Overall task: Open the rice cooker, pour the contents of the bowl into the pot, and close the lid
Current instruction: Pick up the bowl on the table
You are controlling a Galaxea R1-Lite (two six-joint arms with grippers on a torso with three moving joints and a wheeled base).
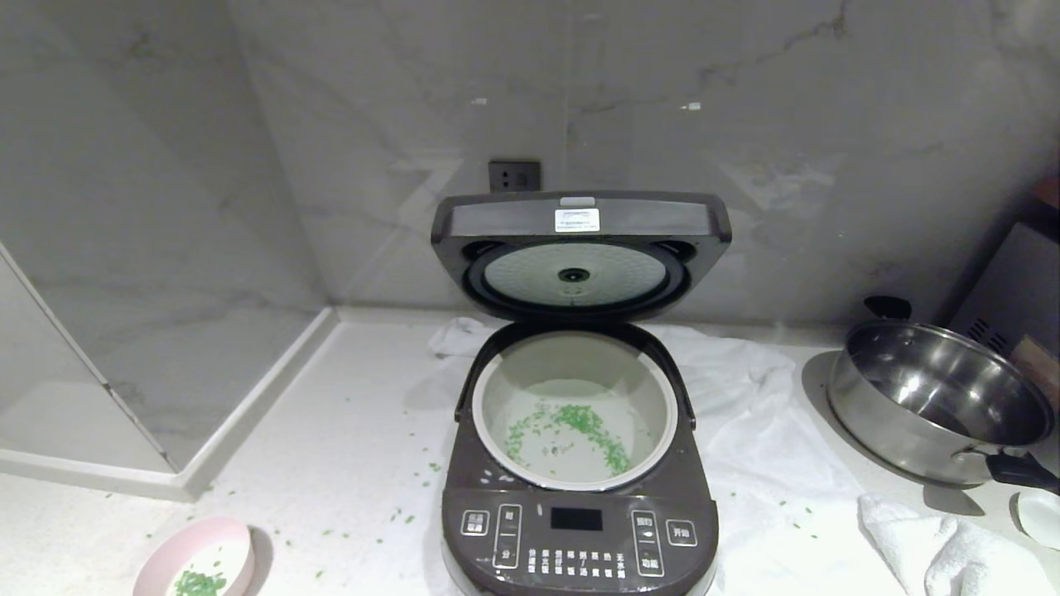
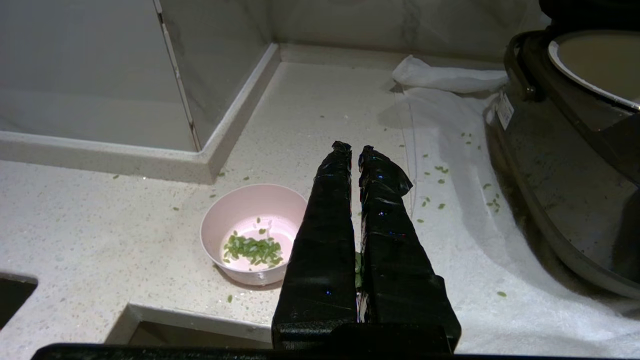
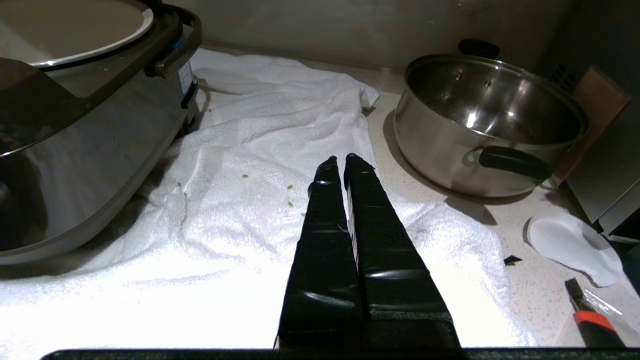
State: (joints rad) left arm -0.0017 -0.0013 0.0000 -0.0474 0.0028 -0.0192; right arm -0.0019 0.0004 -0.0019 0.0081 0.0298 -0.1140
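At the far left a grey marble wall panel (image 1: pixel 124 207) meets a raised ledge (image 1: pixel 240 430) that borders the pale speckled counter (image 1: pixel 356 414). Near the counter's front edge stands the bowl (image 1: pixel 199 563), pale pink, upright, with a small heap of green bits (image 2: pixel 252 249) in its bottom; more green bits lie scattered on the counter between it and the cooker. The left gripper (image 2: pixel 354 149) hangs above the counter just beside the bowl, its black fingers pressed together and holding a bit of green. In the middle, on a white towel (image 1: pixel 745 414), sits the rice cooker (image 1: pixel 580 538), dark brown-grey with a button panel and small dark display facing forward. Its lid (image 1: pixel 580 248) stands raised at the back, showing the round silvery inner plate, and a wall socket (image 1: pixel 514 175) shows just above it. The pot (image 1: pixel 571 414), whitish-grey, sits in the cooker with a loose arc of green bits across its floor. The right gripper (image 3: pixel 339 160) hovers over the towel between the cooker and a shiny steel pan (image 1: pixel 936 397) with black handles, its fingers closed and empty. A bunched white cloth (image 1: pixel 944 546) lies in front of the pan, and a small white dish (image 1: pixel 1039 517) sits at the right edge.
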